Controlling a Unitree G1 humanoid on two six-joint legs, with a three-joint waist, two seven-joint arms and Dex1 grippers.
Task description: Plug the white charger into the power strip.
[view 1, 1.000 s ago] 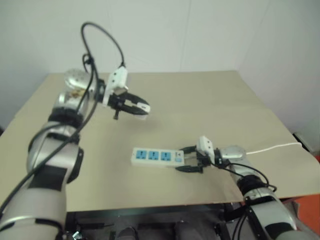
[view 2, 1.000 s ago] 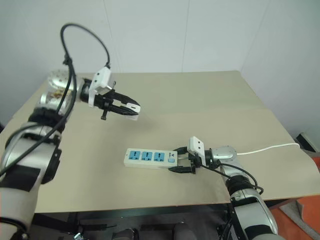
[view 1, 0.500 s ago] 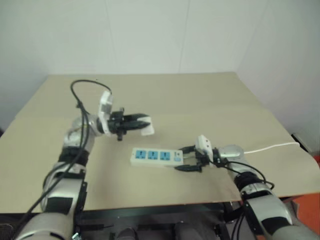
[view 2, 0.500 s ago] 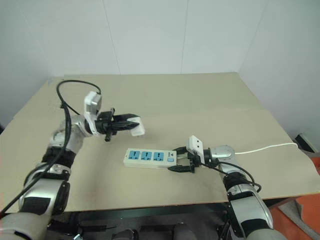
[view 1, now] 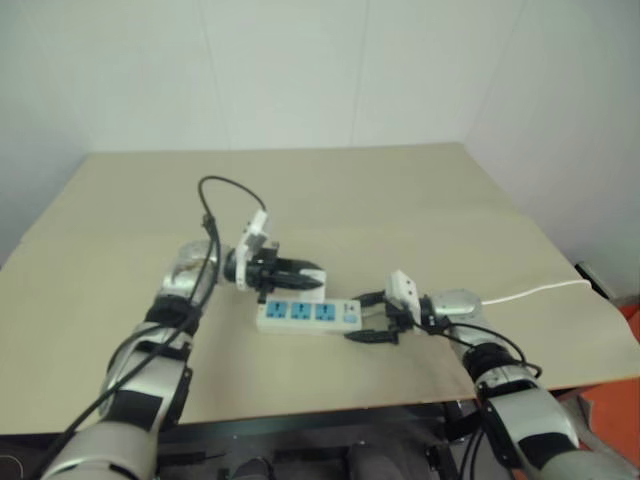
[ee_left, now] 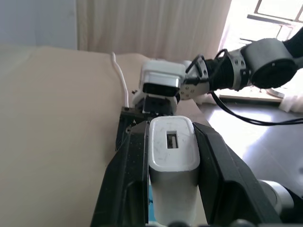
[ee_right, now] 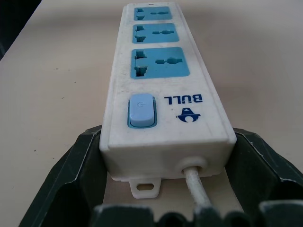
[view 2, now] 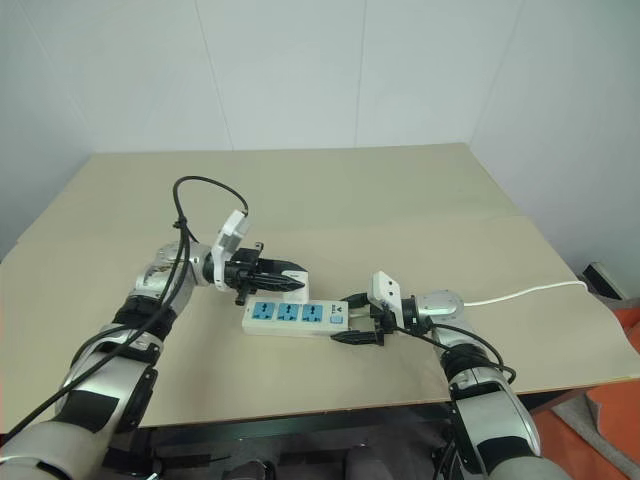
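White strip [ee_right: 165, 90], nearest item: we hold its cord end between the right gripper's [view 2: 357, 322] black fingers, which bracket both sides of that end and, as far as we can tell, press on it; the strip lies flat on the tan table [view 2: 420, 210], three blue sockets all empty, switch and cord [view 2: 530, 291] at our right. Right arm: unchanged in place from a second ago, steadying the strip. Next item, just beyond the strip's far edge: white charger [ee_left: 173, 156], clenched between the left gripper's [view 2: 290, 285] fingers, its USB face turned toward the wrist camera. Change noted: a second ago we carried the charger high over the far left of the table, well apart from the strip; it has since come down and across and now hangs close by the middle and right-hand sockets, not yet touching them. Meaning for the task, in our judgement: transport is nearly done, and aligning the prongs over a socket and pressing down remain. Prongs hidden; orientation cannot be told.
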